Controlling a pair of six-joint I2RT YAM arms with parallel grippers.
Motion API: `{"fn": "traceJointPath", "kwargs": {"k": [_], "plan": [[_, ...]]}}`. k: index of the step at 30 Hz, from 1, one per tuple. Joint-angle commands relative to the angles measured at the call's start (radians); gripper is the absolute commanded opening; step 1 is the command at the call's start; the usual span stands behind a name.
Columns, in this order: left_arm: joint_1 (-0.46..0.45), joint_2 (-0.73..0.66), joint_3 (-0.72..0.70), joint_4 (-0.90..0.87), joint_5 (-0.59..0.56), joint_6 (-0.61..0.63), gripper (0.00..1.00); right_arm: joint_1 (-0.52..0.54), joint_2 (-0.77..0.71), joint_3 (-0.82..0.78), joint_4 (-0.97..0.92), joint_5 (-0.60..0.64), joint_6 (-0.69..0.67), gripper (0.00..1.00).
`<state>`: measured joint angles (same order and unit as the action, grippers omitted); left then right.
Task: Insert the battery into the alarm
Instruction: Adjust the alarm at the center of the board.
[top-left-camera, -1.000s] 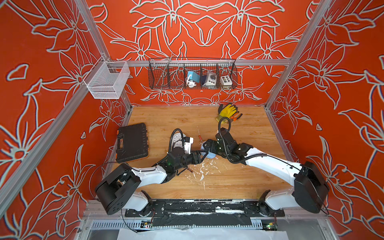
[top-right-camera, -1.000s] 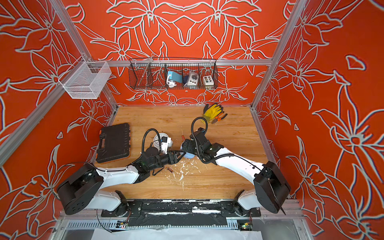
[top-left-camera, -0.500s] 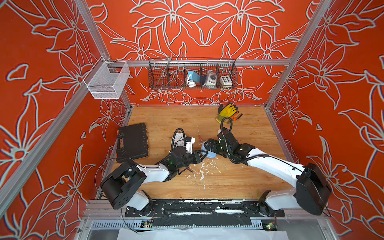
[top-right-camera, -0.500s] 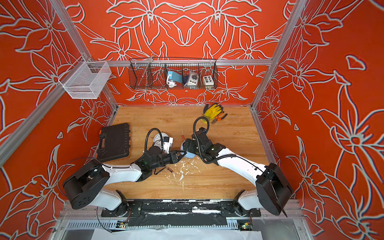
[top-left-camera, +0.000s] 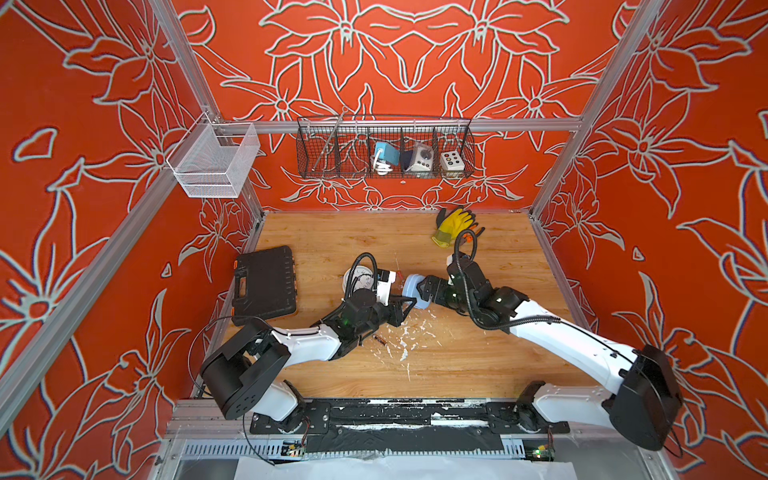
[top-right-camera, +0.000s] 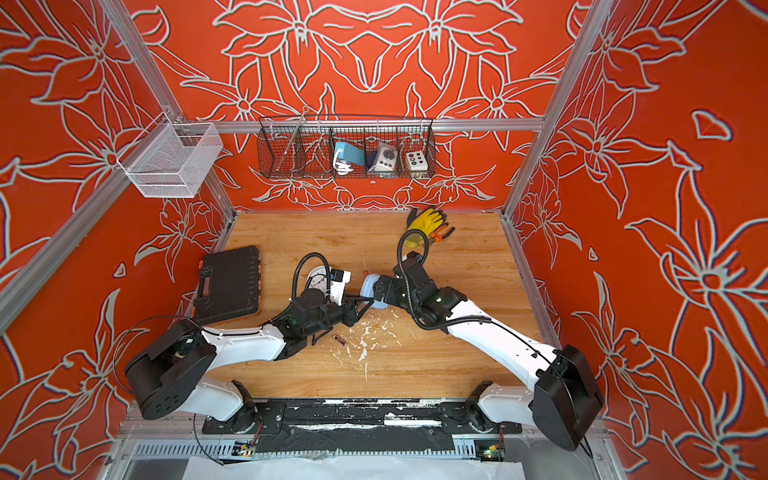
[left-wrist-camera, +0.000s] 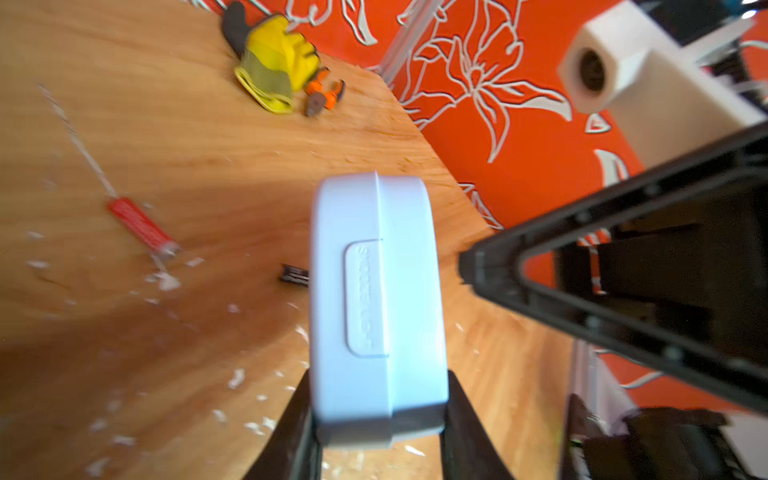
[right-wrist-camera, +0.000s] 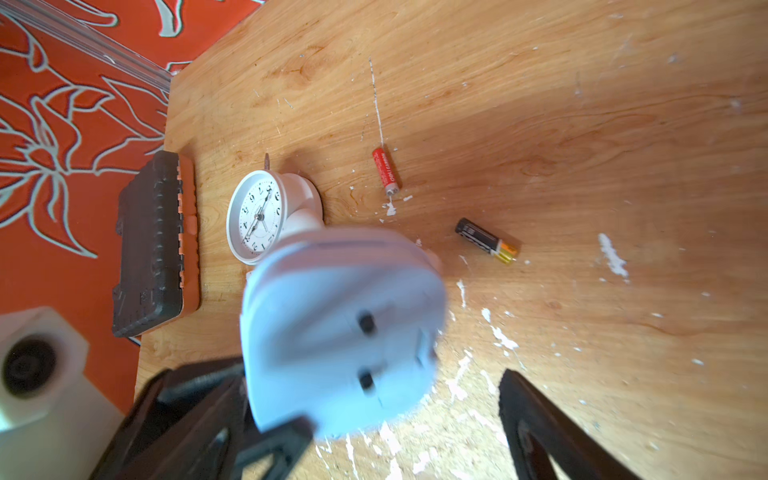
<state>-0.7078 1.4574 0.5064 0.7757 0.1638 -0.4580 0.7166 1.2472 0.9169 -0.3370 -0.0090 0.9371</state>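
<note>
You are at an early part of the task, as far as I can judge. The left gripper (left-wrist-camera: 379, 376) is clenched on the light blue alarm (left-wrist-camera: 374, 299), with one black finger on each side of it. It holds the alarm above the table (right-wrist-camera: 582, 124), about in the middle, between the two arms. The right gripper (right-wrist-camera: 376, 378) is released: its jaws stand wide, and in the left wrist view its finger is apart from the alarm and does not touch it. So the alarm hangs on the left arm only.

What is done: the alarm is lifted, and its back, with two dark knobs, faces the right wrist camera. What is left: nearly everything about the battery. The black battery (right-wrist-camera: 486, 247) with the gold end lies on the table near the alarm, and no gripper touches it. A red battery (right-wrist-camera: 386, 170) lies a bit further away, near a white round clock (right-wrist-camera: 255, 216) on the table. I cannot tell which of the two you are to use.

The back of the alarm is blurred, so I cannot tell if the battery cover is open or closed. I judge that the free right gripper must fetch a battery and bring it to the back of the alarm.
</note>
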Motion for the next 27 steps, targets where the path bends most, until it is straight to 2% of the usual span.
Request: {"fn": "traceJointPath", "kwargs": {"k": [1, 5, 10, 15, 18, 21, 27], "plan": [[0.003, -0.038, 0.027, 0.027, -0.129, 0.241, 0.20, -0.024, -0.039, 0.041, -0.078, -0.017, -0.008, 0.96], [-0.001, -0.052, 0.033, 0.048, -0.181, 0.435, 0.22, -0.069, -0.060, 0.055, -0.078, -0.099, 0.041, 0.96], [-0.048, -0.047, 0.014, 0.147, -0.338, 0.749, 0.22, -0.148, -0.051, 0.089, -0.078, -0.275, 0.116, 0.94], [-0.107, 0.015, -0.006, 0.291, -0.498, 1.074, 0.20, -0.200, -0.033, 0.103, -0.025, -0.404, 0.169, 0.93], [-0.139, 0.054, -0.017, 0.366, -0.532, 1.229, 0.19, -0.224, -0.014, 0.107, 0.007, -0.472, 0.203, 0.92], [-0.167, 0.083, -0.010, 0.405, -0.565, 1.347, 0.19, -0.242, 0.012, 0.114, 0.021, -0.517, 0.219, 0.90], [-0.201, 0.103, -0.012, 0.451, -0.588, 1.449, 0.18, -0.264, 0.064, 0.114, 0.071, -0.586, 0.251, 0.85]]}}
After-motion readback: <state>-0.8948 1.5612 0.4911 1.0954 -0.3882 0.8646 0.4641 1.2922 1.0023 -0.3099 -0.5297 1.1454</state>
